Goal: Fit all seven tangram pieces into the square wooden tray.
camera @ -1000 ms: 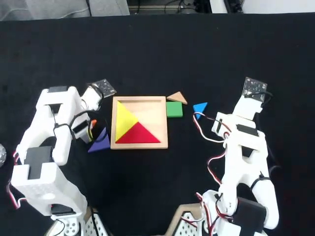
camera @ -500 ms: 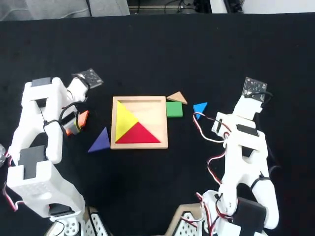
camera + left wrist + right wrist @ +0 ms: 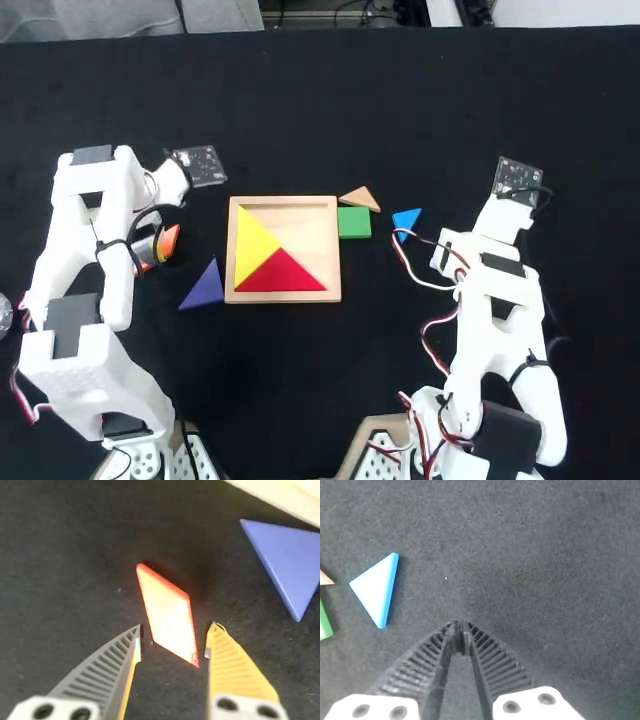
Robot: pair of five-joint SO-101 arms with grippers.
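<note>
1. Left of the wooden tray [image 3: 283, 203], the left gripper [image 3: 174, 632] sits low over the black table [image 3: 320, 110]. Its jaws are parted and stand either side of one end of the orange parallelogram [image 3: 167, 614]. A gap shows on both sides, so it has hold of nothing. I judge it is lined up this way to pinch the piece across its narrow width
2. Over on the right, the right gripper [image 3: 459, 630] has its jaws closed together on nothing. It is above bare table just right of the light blue triangle [image 3: 375, 590], and looks parked out of the way while the other arm works
3. The tray lies between the two arms, probably so that either arm can reach it. Inside it the yellow triangle [image 3: 255, 245] fills the left quarter and the red triangle [image 3: 285, 270] fills the near quarter. They lie flat and meet along one edge, which leaves the far and right half bare for the smaller pieces
4. Loose pieces lie on both sides of the tray:
   - The violet triangle [image 3: 205, 285] is just beside the tray's left edge.
   - The green square [image 3: 354, 222] is just beside the right edge.
   - The tan triangle [image 3: 360, 198] is just beyond the green square.
5. Count: there are seven pieces, namely five triangles, one square and one parallelogram. Two are in the tray and five are still outside it
</note>
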